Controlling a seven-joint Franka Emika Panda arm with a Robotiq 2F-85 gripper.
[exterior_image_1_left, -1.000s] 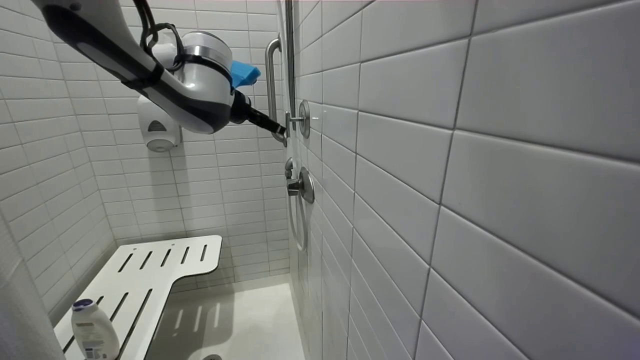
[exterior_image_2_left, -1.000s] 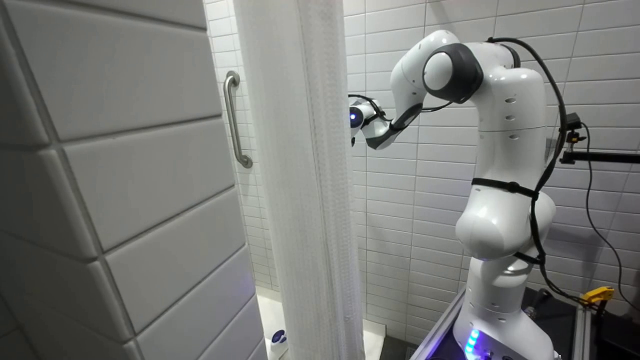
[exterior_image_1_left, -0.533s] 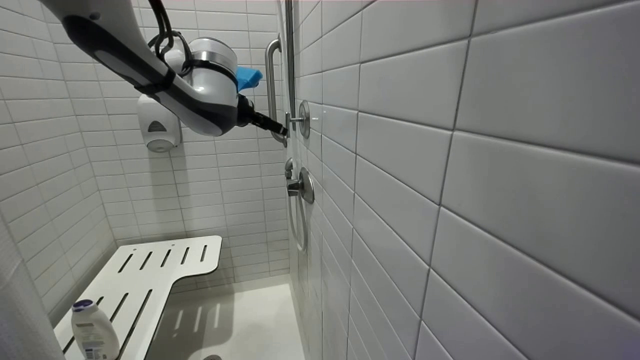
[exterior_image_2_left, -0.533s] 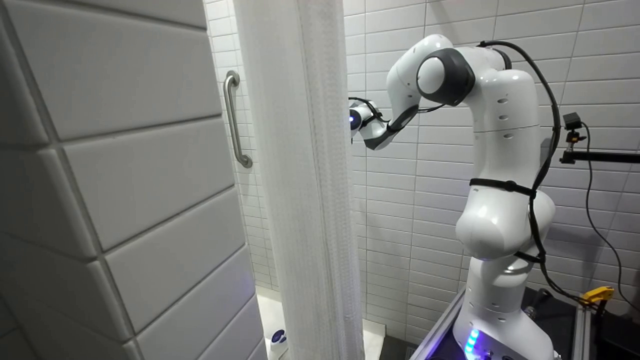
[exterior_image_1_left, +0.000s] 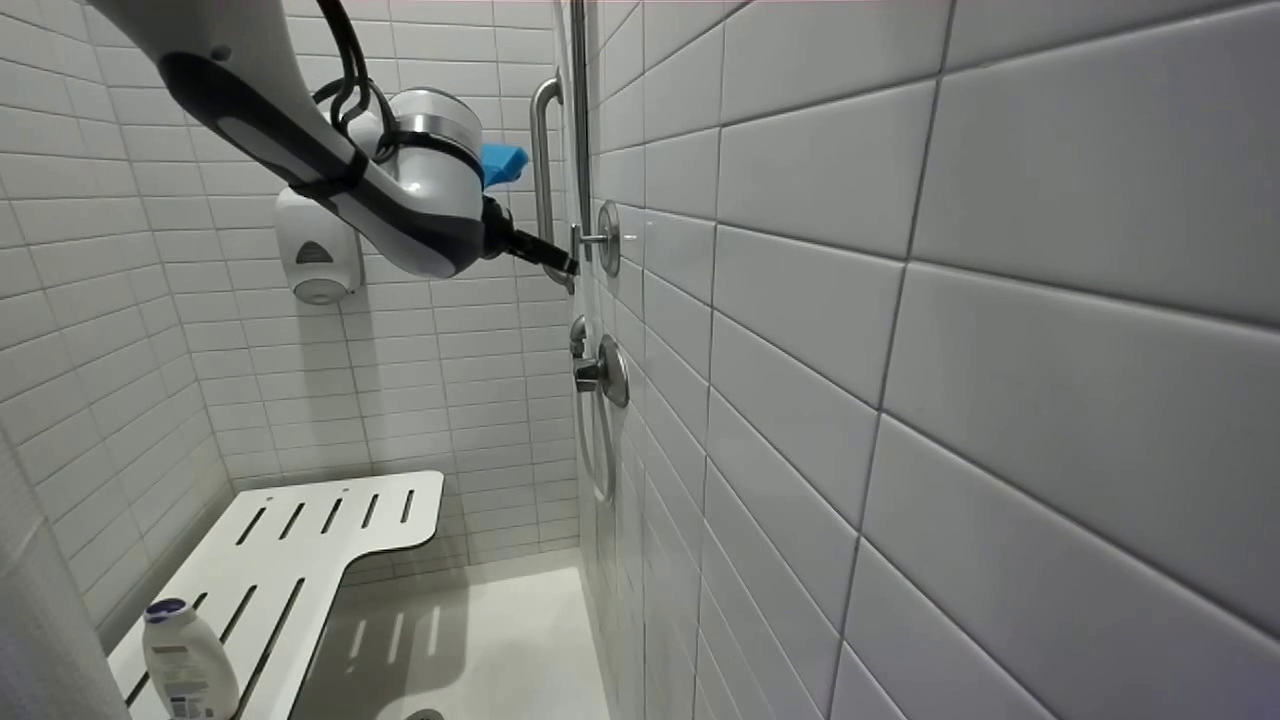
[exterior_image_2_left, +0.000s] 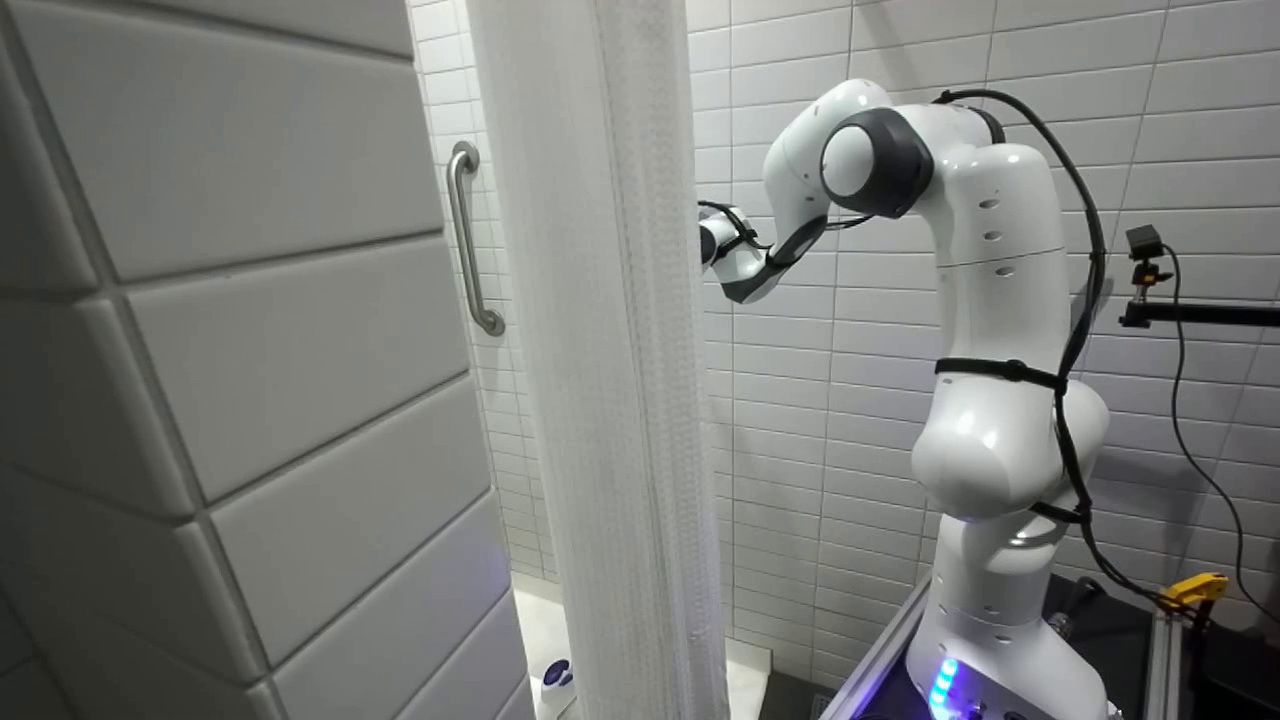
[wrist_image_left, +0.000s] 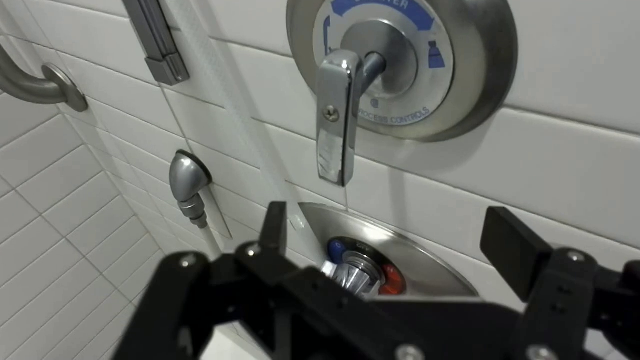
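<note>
My gripper (wrist_image_left: 395, 235) is open and empty in the wrist view, its black fingers wide apart. Ahead of it, above the fingertips, is a chrome lever (wrist_image_left: 336, 125) on a round metal plate (wrist_image_left: 482, 70) marked with blue print. Below it, partly hidden by the gripper, is a chrome knob (wrist_image_left: 357, 275) with blue and red marks. In an exterior view the gripper (exterior_image_1_left: 570, 264) is close to the tiled wall by the lever (exterior_image_1_left: 576, 240), above the knob (exterior_image_1_left: 588, 375). I cannot tell there whether it touches. In an exterior view the curtain (exterior_image_2_left: 610, 350) hides the gripper.
A hose fitting (wrist_image_left: 189, 177), a white hose (wrist_image_left: 235, 105) and a bar end (wrist_image_left: 170, 67) are on the wall left of the lever. A grab bar (exterior_image_1_left: 541, 170), soap dispenser (exterior_image_1_left: 318, 245), slotted bench (exterior_image_1_left: 400, 515) and white bottle (exterior_image_1_left: 190, 665) are in the shower.
The arm has moved right and slightly down in an exterior view, its gripper tip a little closer to the wall. In both exterior views the upper arm has lowered and reached further in.
</note>
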